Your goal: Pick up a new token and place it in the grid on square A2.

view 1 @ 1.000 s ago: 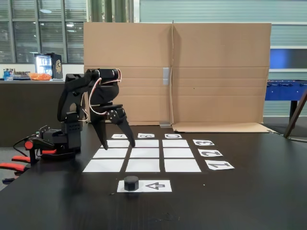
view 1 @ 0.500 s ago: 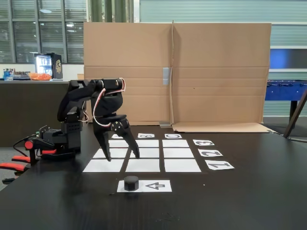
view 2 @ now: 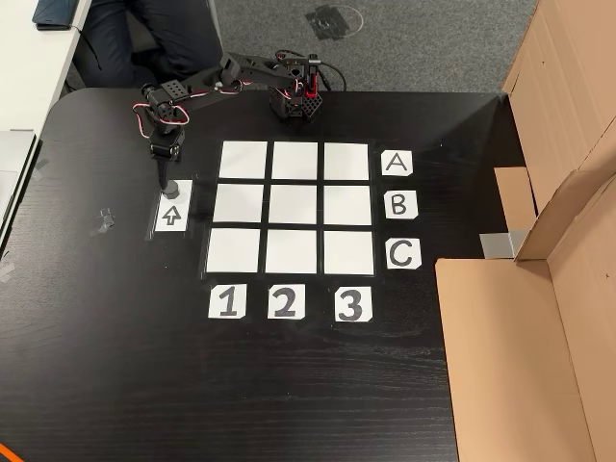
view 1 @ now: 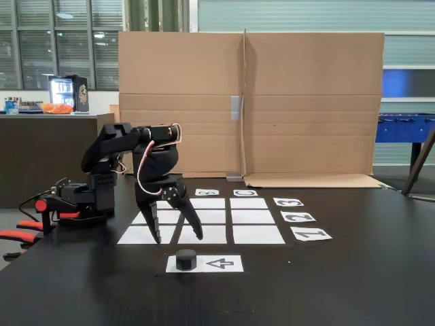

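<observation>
The black token [view 1: 185, 259] sits on the left end of the white arrow sheet [view 1: 221, 263], in front of the grid [view 1: 255, 217]. My gripper [view 1: 177, 238] hangs open just above and behind the token, fingertips pointing down and apart, holding nothing. In the other view the gripper [view 2: 164, 177] stands over the token [view 2: 170, 190], partly covering it. Square A2 [view 2: 295, 161] is the middle rectangle of the row beside label A [view 2: 397, 163], and it is bare. In the fixed view the arm stands in front of the grid's left column.
The arm's base [view 1: 81, 200] stands at the table's left with red-handled clamps. A tall cardboard screen [view 1: 306, 102] rises behind the grid. Labels 1 2 3 [view 1: 299, 217] lie to the right of the grid. Bare dark table stretches in front and to the right.
The gripper has swung forward and down from over the grid's far left to just above the token. It has stayed open; the token has not moved.
</observation>
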Controlling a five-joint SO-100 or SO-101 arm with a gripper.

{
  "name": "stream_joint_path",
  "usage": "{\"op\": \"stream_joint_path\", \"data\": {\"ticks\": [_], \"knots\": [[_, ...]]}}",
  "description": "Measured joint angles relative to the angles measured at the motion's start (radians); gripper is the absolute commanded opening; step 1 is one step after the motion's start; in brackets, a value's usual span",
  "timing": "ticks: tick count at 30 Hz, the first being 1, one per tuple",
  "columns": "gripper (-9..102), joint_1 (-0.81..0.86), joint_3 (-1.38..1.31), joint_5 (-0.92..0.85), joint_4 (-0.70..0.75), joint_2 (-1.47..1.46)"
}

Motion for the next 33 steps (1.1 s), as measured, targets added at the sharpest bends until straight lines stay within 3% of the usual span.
{"op": "stream_joint_path", "data": {"ticks": [33], "knots": [[38,-0.023,-0.25,-0.018,0.0,-0.229]]}}
